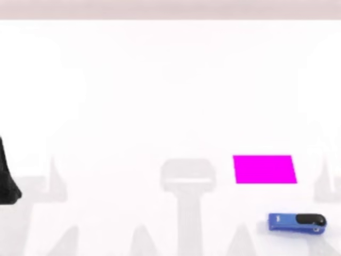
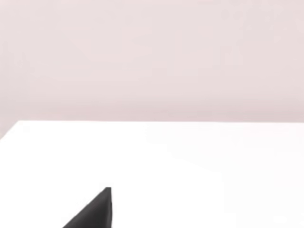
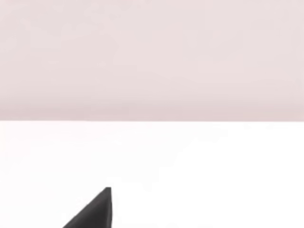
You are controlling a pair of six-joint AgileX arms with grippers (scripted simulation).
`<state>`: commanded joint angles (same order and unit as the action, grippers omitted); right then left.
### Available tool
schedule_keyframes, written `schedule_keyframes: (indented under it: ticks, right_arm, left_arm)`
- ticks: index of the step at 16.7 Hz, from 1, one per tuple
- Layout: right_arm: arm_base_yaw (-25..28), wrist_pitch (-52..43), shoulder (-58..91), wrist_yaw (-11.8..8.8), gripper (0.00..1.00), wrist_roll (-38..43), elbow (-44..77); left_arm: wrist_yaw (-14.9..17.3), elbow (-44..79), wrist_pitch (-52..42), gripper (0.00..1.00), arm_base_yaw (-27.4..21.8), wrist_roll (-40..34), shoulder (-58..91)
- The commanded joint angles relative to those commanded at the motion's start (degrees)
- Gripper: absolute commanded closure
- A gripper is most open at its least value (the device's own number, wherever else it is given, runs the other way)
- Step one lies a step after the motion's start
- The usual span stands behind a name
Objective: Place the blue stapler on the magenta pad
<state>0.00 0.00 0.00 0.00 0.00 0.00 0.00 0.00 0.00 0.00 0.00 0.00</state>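
The blue stapler (image 1: 297, 222) lies flat near the table's front right, its black end pointing right. The magenta pad (image 1: 265, 169) lies just behind it and slightly to the left, with a strip of bare table between them and nothing on it. My left arm (image 1: 6, 181) shows only as a dark shape at the top view's left edge, far from both. My right arm is outside the top view. Each wrist view shows just a dark tip of its own gripper, the left (image 2: 95, 213) and the right (image 3: 95, 213), over bare table. Neither wrist view shows the stapler or the pad.
The white table (image 1: 160, 96) ends at a pale pinkish wall (image 1: 170, 8) along the back. Faint grey shadows lie on the front part of the table (image 1: 187, 181).
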Motion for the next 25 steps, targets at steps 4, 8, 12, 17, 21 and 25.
schedule_keyframes:
  ticks: [4, 8, 12, 17, 21, 25]
  right_arm:
    - [1.0, -1.8, 1.9, -0.1, 0.00, -1.6, 1.9]
    - [5.5, -11.3, 12.8, -0.1, 0.00, -9.7, 11.3]
    - [11.9, -25.8, 32.7, 0.0, 0.00, -21.7, 24.5]
    - [20.6, -45.3, 60.5, -0.1, 0.00, -37.6, 41.4]
    - [26.3, -57.5, 76.4, -0.2, 0.00, -47.9, 52.8]
    - [29.6, -64.1, 85.2, -0.2, 0.00, -53.9, 60.0]
  left_arm:
    - [0.0, 0.0, 0.0, 0.00, 0.0, 0.0, 0.0]
    - [0.0, 0.0, 0.0, 0.00, 0.0, 0.0, 0.0]
    - [0.0, 0.0, 0.0, 0.00, 0.0, 0.0, 0.0]
    - [0.0, 0.0, 0.0, 0.00, 0.0, 0.0, 0.0]
    - [0.0, 0.0, 0.0, 0.00, 0.0, 0.0, 0.0]
    - [0.0, 0.0, 0.0, 0.00, 0.0, 0.0, 0.0]
